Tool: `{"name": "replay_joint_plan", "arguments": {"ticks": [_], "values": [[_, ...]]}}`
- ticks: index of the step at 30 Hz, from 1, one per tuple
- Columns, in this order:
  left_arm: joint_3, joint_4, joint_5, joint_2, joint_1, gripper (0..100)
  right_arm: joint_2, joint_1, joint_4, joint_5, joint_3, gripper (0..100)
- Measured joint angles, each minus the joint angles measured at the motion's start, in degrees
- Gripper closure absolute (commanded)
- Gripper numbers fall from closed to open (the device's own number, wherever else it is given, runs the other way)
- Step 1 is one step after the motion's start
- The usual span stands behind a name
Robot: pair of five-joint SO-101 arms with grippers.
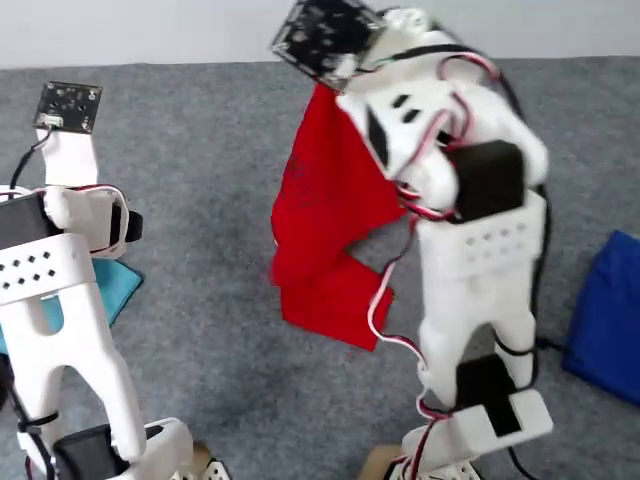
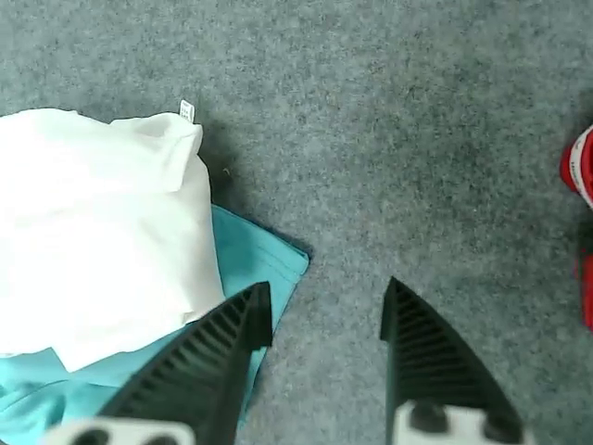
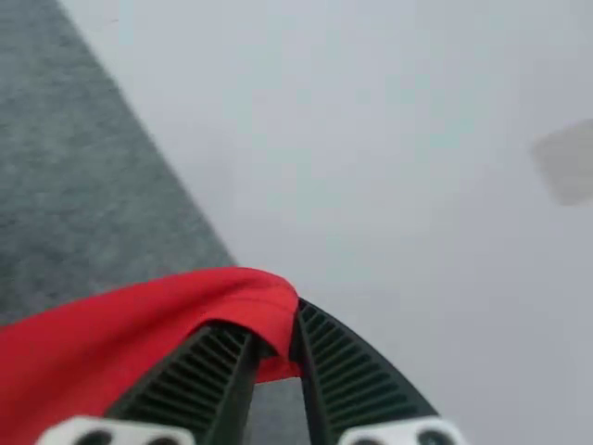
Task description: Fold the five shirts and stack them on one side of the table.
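Above the counter (image 1: pixel 200 150), we see the right end effector (image 3: pixel 278 338) clamping the red shirt (image 1: pixel 325 220) aloft, the left end effector (image 2: pixel 329 311) wide over the teal shirt (image 2: pixel 250 255).

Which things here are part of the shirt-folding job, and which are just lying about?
Part of the job:
red shirt, clamped in the right gripper
white shirt lying on the teal shirt, by the open left gripper
blue shirt, lying apart

Just there:
grey table cover
pale wall behind
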Motion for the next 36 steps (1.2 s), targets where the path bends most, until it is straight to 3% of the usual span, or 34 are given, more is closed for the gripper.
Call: {"name": "replay_joint_plan", "arguments": {"ticks": [13,20,30,36], "values": [[2.29,-0.18,0.0,-0.09,0.0,80,20.48,-14.68,1.85,-3.52,0.09,98.0],[2.29,-0.44,0.0,-0.26,-1.85,80,23.91,-18.64,5.71,-3.87,0.09,87.5],[2.29,-1.41,0.0,-0.26,-4.04,80,24.0,-18.37,18.46,-7.65,-9.14,85.0],[2.46,-1.41,0.0,-0.26,-3.6,80,23.91,-10.81,25.49,-13.01,-10.37,84.9]]}}
